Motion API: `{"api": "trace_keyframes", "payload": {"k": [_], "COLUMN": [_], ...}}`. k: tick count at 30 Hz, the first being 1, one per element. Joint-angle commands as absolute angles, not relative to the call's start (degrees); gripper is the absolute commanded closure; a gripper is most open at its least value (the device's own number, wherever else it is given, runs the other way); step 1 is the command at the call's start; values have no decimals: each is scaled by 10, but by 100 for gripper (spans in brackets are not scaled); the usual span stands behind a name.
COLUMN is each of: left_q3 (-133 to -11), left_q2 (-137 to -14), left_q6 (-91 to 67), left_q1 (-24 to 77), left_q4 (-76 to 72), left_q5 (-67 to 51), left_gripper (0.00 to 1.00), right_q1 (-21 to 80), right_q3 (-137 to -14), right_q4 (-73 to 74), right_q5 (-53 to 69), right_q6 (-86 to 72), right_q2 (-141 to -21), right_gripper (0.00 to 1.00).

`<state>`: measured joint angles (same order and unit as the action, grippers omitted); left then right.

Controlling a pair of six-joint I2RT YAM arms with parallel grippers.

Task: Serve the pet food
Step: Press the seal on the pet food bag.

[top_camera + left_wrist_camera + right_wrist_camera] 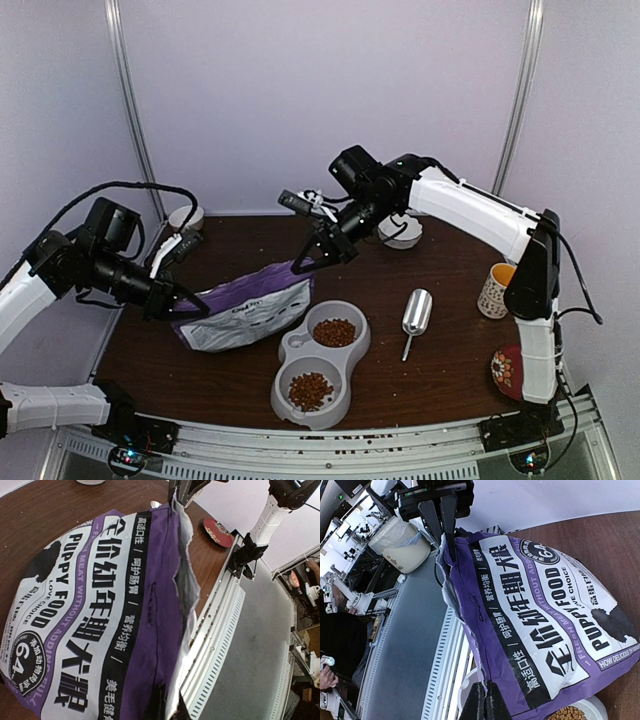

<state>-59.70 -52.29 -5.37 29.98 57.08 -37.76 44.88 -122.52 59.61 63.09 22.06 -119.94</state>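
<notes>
Item: pet food (334, 332), lying in both halves of the double bowl (361, 345) at the table's front-centre. Bag (245, 312) just left of it. My left gripper (190, 308) is clamped on one corner of its torn mouth, my right gripper (302, 264) on the other. I'd hold the mouth high and move both ends together

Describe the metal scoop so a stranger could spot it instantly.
On the dark brown table, look right of the grey double bowl. The scoop lies there alone, handle toward the near edge; it is the only shiny silver thing around.
</notes>
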Motion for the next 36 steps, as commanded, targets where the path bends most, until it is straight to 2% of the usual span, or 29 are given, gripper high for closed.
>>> {"api": "trace_keyframes", "payload": {"k": [1, 3, 4, 6, 8, 14, 19, 22, 27, 36], "left_q3": [-572, -570, -575, -584, -602, -722, -767, -748, -790, -818], "left_q2": [-500, -502, -503, -505, -511, -564, -550, -541, -618, -738], "left_q6": [-88, -87, -85, -88, -92, -58, 1, 23, 0, -22], "left_q1": [300, 300, 300, 300, 300, 308, 374, 405, 406, 405], "left_q4": [635, 636, 635, 610, 587, 600, 572, 521, 521, 568], "left_q5": [-458, -442, -437, -447, -446, -369, -221, -197, -268, -337], "left_gripper": [100, 100, 96, 77, 64, 48, 35, 17, 14, 20], "right_q1": [407, 408, 411, 420, 431, 439, 440, 440, 441, 443], "right_q3": [-1237, -1231, -1231, -1235, -1240, -1245, -1225, -1211, -1194, -1155], "right_q4": [666, 645, 636, 627, 627, 583, 535, 516, 504, 509], "right_q5": [591, 603, 610, 615, 616, 631, 630, 623, 609, 562], "right_q6": [286, 275, 269, 261, 261, 194, 135, 125, 134, 172], "right_q2": [-1192, -1189, -1190, -1194, -1196, -1197, -1191, -1184, -1168, -1138], "right_gripper": [100, 100, 100, 100, 100, 100, 100, 100, 100, 100]}}
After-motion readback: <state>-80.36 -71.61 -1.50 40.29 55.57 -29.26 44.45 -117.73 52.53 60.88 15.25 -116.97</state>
